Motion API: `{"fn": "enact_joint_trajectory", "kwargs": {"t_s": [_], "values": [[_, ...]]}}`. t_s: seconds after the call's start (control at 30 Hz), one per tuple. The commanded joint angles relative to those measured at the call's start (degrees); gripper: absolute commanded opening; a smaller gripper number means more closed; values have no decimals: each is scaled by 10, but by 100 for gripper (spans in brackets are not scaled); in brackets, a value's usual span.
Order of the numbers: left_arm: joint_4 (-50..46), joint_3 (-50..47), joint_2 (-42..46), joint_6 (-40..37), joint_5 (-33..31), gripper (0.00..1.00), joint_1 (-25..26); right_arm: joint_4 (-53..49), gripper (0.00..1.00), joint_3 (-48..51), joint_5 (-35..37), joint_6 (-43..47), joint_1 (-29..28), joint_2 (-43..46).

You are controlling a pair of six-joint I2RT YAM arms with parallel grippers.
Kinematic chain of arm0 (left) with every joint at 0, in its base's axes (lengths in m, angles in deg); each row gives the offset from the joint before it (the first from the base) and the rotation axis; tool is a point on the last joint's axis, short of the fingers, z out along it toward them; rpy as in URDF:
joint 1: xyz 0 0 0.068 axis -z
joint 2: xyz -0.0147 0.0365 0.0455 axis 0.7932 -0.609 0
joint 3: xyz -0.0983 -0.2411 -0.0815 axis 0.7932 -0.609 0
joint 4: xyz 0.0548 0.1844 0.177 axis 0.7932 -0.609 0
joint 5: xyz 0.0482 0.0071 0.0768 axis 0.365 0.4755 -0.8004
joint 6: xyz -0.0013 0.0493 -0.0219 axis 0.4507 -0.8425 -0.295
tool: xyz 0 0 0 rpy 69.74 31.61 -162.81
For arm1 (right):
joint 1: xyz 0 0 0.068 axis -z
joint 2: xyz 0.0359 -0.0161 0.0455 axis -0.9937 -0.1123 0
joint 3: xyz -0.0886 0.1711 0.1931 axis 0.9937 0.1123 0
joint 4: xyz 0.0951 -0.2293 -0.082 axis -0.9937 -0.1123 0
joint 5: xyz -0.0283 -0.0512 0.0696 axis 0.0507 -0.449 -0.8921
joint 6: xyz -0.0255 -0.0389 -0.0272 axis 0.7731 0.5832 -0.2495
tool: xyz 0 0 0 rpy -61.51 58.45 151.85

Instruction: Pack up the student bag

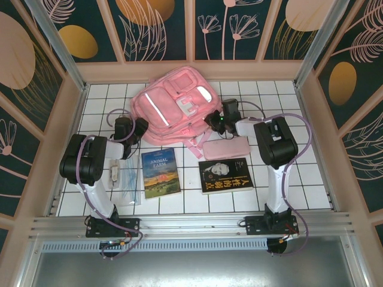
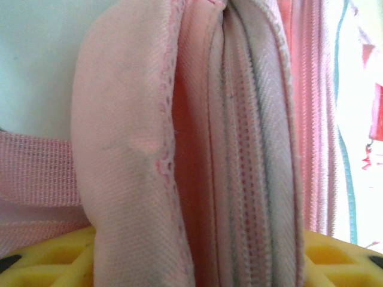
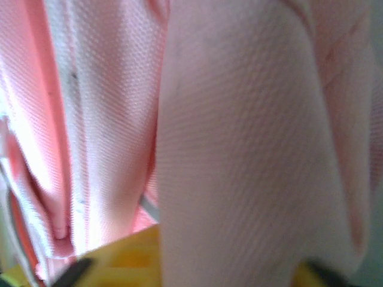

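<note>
Bag [image 1: 173, 104]: lies flat at the far middle of the tiled table [image 1: 287, 179], front pockets up, silver strips catching the light.
Left gripper [image 1: 136, 128]: sits at the bag's near-left edge; opening around a thick upright fold of pink cloth with a zip seam, not gripping it.
Left fingers [image 2: 48, 266]: yellow, one at each lower corner of the left wrist view, spread apart on either side of the fold.
Webbing [image 2: 36, 170]: pink, runs off leftward behind the fold.
Right gripper [image 1: 216, 122]: sits at the bag's near-right edge; closed tight, pinching a fold of the bag's cloth.
Right fingers [image 3: 119, 260]: yellow, low in the right wrist view, half covered by bulging cloth; blurred at close range.
Straps [image 1: 192, 146]: pink, trail from the bag's near edge towards the books.
Case [image 1: 226, 148]: flat, pink, lies just near of the bag, below the right gripper and just beyond the dark book; touching it or not, cannot tell.
Animal Farm [image 1: 160, 173]: lies face up, near-left of the middle.
Dark book [image 1: 225, 175]: lies face up with gold lettering, near-right of the middle, apart from Animal Farm.
Packet [image 1: 122, 179]: clear, flat, lies between the left arm [image 1: 90, 164] and Animal Farm; contents too small to tell.
</note>
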Motion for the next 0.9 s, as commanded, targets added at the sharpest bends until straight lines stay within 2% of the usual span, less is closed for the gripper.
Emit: {"fn": "enact_joint_trajectory", "kwargs": {"t_s": [0.0,0.17,0.3,0.33,0.4,0.5,0.6,0.77,0.87], "values": [[-72,80,-25,-68,11,64,20,85,0,9,-57,-34,-5,27],[-156,194,-60,-147,12,71,20,83,0,-8,-104,-43,-5,80],[-232,228,-26,-200,19,76,20,47,0,-33,-91,-64,-7,111],[-256,228,-6,-214,17,80,20,34,0,-43,-86,-64,-9,114],[-303,220,40,-235,7,83,21,38,0,-48,-71,-64,-12,121],[-355,193,126,-254,8,83,28,51,0,-52,-49,-74,-18,123],[-391,169,191,-256,13,82,57,60,0,-66,-38,-88,-25,115],[-413,146,240,-255,7,79,129,37,0,-102,-26,-107,-31,95],[-411,127,245,-255,11,79,143,28,0,-98,-1,-110,-33,101]]}}
